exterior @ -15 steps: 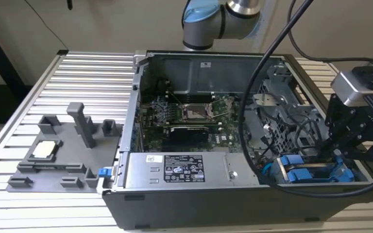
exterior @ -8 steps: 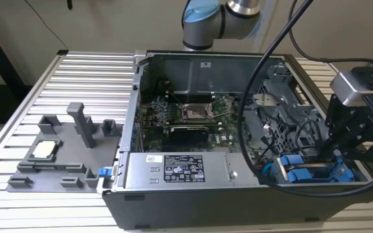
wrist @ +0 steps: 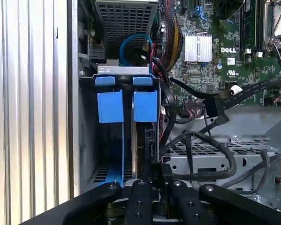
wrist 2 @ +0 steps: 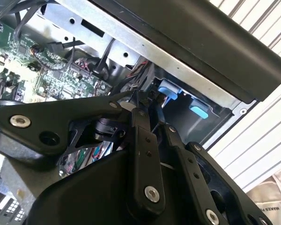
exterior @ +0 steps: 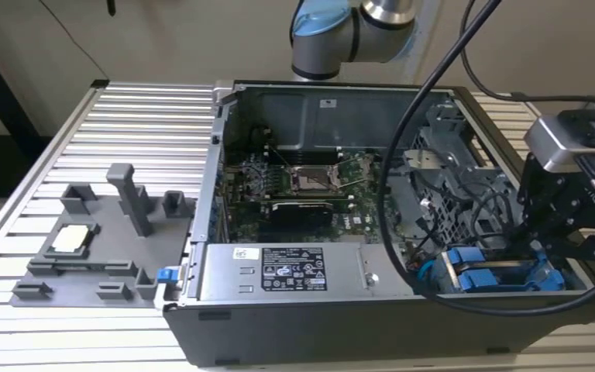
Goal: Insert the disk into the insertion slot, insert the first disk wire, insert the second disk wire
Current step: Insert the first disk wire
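The disk (wrist: 145, 107) stands on edge in its blue carrier inside the insertion slot (wrist: 126, 70), beside a second blue-ended carrier (wrist: 110, 107). In the exterior view the slot (exterior: 504, 280) sits at the case's near corner on that view's right. My gripper (wrist: 154, 180) hangs just over the disk's exposed end, its fingers close together on the black connector (wrist: 155, 166) of a disk wire. That wire (wrist: 196, 137) loops away across a metal cage. In the exterior view the gripper (exterior: 545, 252) is right above the blue carriers. The second wrist view shows the fingers (wrist 2: 143, 136) pinched near the bay's blue tabs (wrist 2: 168, 89).
Another black flat cable with a connector (wrist: 215, 105) and white tag lies loose beside the bay. A perforated grey cage (wrist: 126, 23), the motherboard (exterior: 308, 182) and the power supply (exterior: 287, 271) fill the case. A grey fixture tray (exterior: 91, 240) sits on the ribbed table at the exterior view's left.
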Motion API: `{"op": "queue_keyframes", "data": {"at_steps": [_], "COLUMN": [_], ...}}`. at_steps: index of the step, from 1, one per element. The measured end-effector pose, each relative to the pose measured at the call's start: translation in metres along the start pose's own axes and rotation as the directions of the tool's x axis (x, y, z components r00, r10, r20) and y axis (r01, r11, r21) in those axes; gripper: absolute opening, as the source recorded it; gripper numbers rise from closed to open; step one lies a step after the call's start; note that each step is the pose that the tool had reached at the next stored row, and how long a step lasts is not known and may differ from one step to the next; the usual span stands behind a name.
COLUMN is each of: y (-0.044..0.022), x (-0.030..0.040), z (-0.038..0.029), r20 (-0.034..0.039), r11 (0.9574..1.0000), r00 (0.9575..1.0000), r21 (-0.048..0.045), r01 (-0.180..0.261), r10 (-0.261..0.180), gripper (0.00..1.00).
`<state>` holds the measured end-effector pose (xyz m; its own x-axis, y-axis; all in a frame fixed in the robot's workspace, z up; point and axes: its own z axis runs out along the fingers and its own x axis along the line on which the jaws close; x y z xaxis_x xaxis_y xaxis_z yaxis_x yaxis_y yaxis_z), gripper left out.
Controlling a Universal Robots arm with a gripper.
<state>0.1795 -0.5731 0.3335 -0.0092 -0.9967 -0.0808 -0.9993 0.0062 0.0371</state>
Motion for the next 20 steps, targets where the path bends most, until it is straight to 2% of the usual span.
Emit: {"op": "queue_keyframes", "data": {"at_steps": [4, 7, 9, 11, 19, 20], "y": [0.0000, 0.0000, -0.0001, -0.0001, -0.0002, -0.0002], "x": [0.0001, 0.0002, 0.0002, 0.0003, 0.0003, 0.0003], "z": [0.0009, 0.0016, 0.0023, 0.0028, 0.0037, 0.0034], "r20": [-0.0021, -0.0072, -0.0139, -0.0175, -0.0206, -0.0217], "r11": [1.0000, 1.0000, 1.0000, 1.0000, 1.0000, 1.0000], "r00": [1.0000, 1.0000, 0.9999, 0.9998, 0.9998, 0.9998], "r21": [0.0000, -0.0001, -0.0003, -0.0003, -0.0004, -0.0004], "r01": [0.000, 0.000, -0.001, -0.001, -0.001, -0.001], "r10": [0.000, 0.000, 0.001, 0.001, 0.001, 0.001], "gripper": [0.19, 0.19, 0.19, 0.19, 0.21, 0.27]}}
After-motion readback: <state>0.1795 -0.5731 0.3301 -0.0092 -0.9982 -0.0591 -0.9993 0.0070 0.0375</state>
